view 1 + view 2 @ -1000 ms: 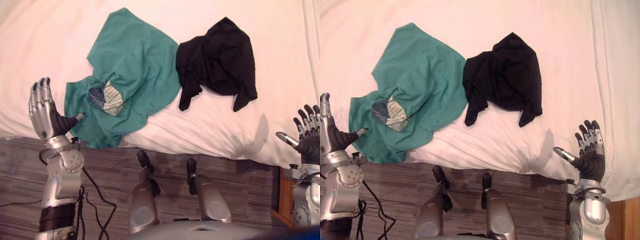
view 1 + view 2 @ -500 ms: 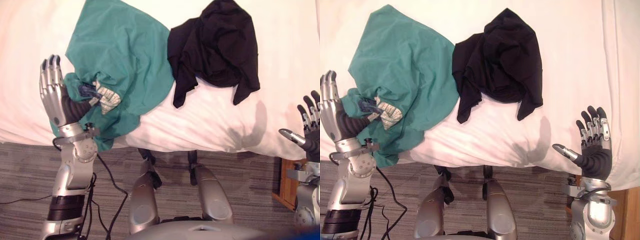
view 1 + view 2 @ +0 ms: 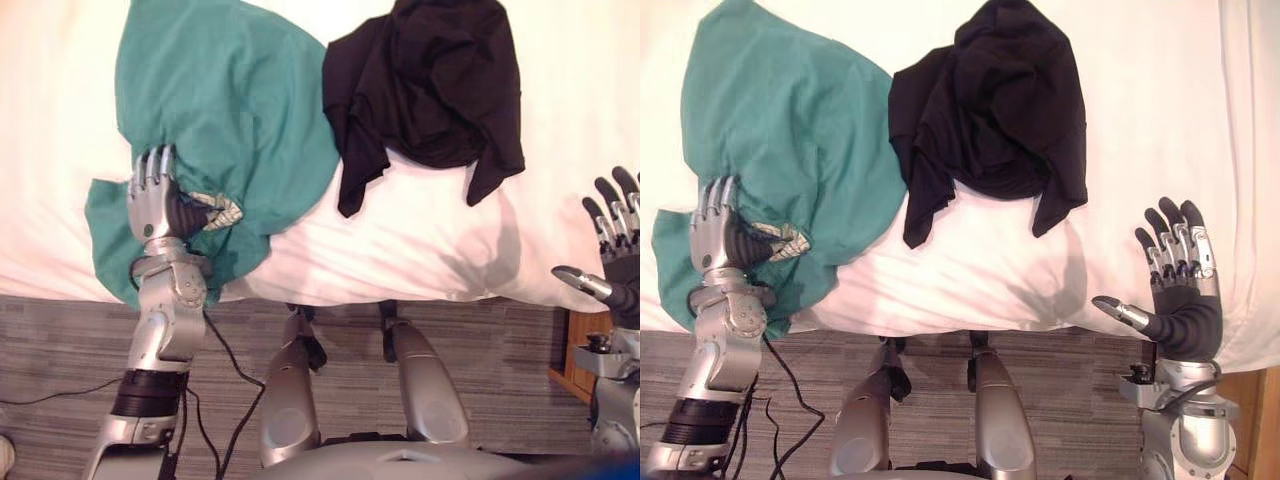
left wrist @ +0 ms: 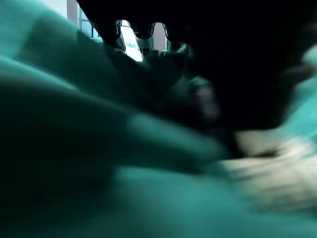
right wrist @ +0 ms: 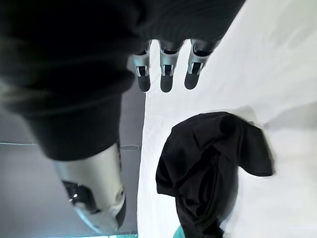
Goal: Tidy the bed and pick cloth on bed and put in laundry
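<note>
A teal green cloth (image 3: 220, 110) lies crumpled on the white bed (image 3: 420, 250), its lower edge hanging over the near side. A black cloth (image 3: 430, 90) lies bunched beside it on the right, touching it. My left hand (image 3: 152, 200) rests on the lower part of the green cloth (image 3: 770, 130) with fingers fairly straight, thumb next to a pale printed patch (image 3: 225, 211). Green fabric (image 4: 148, 198) lies right against that hand. My right hand (image 3: 1180, 300) is held open, palm up, over the bed's near right edge, well clear of the black cloth (image 5: 208, 173).
Grey striped floor (image 3: 500, 370) runs along the bed's near side. A wooden piece of furniture (image 3: 572, 372) stands at the right, beside my right arm. A seam or fold in the bedding (image 3: 1220, 120) runs along the right.
My left hand has moved right and forward, from beside the green cloth onto it. The view has shifted closer over the bed. The right hand has stayed open in place.
</note>
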